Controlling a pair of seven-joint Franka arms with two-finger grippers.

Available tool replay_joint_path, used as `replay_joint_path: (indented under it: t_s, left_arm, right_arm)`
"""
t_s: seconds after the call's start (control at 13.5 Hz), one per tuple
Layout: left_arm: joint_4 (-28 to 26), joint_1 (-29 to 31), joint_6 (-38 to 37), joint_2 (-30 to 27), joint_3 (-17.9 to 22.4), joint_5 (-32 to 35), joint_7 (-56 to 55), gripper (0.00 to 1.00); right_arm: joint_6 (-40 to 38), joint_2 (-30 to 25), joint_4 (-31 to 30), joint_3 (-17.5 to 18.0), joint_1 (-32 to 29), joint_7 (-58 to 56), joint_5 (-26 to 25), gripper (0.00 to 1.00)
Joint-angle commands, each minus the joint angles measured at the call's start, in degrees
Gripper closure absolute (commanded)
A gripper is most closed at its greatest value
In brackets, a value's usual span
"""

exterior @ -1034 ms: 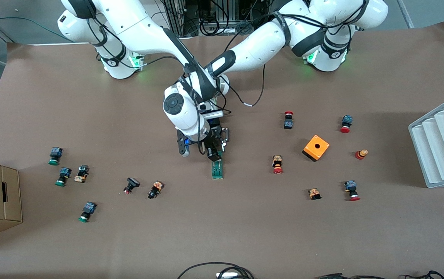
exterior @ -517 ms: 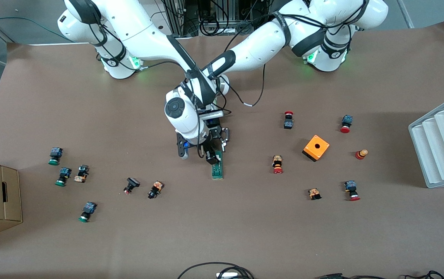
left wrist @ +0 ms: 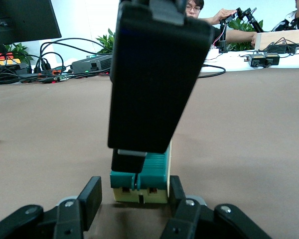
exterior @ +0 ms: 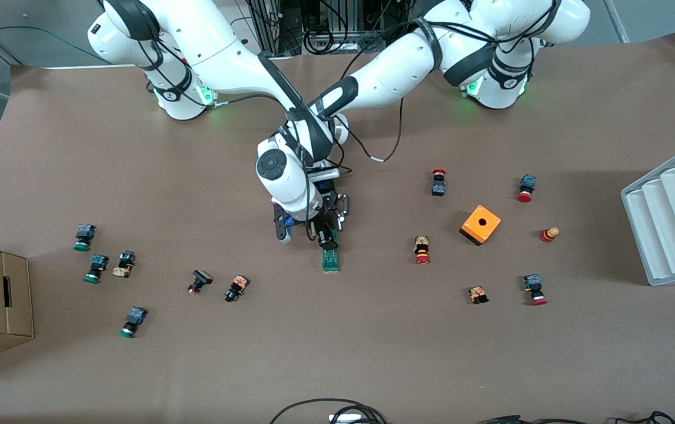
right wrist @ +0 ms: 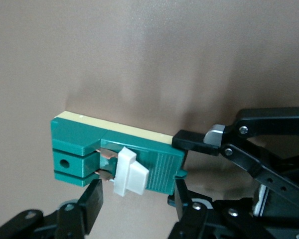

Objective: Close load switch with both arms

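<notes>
two white jointed arms are seen reaching from their bases toward the middle of a brown table, their wrists crossed one over the other. the right arm (exterior: 219,53) is stretched down from its base, its wrist bent so that the right gripper (exterior: 326,235) is pointed straight down at the load switch (exterior: 331,259). the right gripper's fingers (right wrist: 92,201) are spread, set on either side of the switch's white lever (right wrist: 129,173); no squeeze on it can be made out. the left arm (exterior: 408,59) is folded low from its base, its forearm tucked under the right wrist. the left gripper (left wrist: 134,196) is held low at the switch's end farther from the front camera, its fingers (left wrist: 177,194) set close against the green block's sides. the switch is lying flat at the table's middle, between scattered push buttons (exterior: 422,249).
</notes>
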Motion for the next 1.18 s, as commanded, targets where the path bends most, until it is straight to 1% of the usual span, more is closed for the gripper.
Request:
replay_joint_path:
  t_s: [0.0,0.3,0.81,1.03,1.11]
  left_arm:
    - [1.1,0.4,1.0,1.0,-0.2,0.4,1.0,0.38]
    - [1.1,0.4,1.1,1.0,-0.2,0.4,1.0,0.38]
    - [1.1,0.4,1.1,1.0,-0.2,0.4,1.0,0.38]
    - [1.1,0.4,1.2,1.0,-0.2,0.4,1.1,0.38]
    - [1.1,0.4,1.2,1.0,-0.2,0.4,1.1,0.38]
  right_arm:
    - [1.3,1.1,1.3,-0.3,0.3,-0.1,1.2,0.35]
    - [1.3,1.8,2.4,-0.4,0.2,-0.4,1.2,0.36]
    - [1.5,1.9,2.4,-0.6,-0.3,-1.8,0.8,0.39]
    - [1.6,2.0,2.5,-0.8,-0.4,-2.2,0.8,0.43]
    - [1.6,2.1,2.7,-0.8,-0.5,-2.8,0.8,0.46]
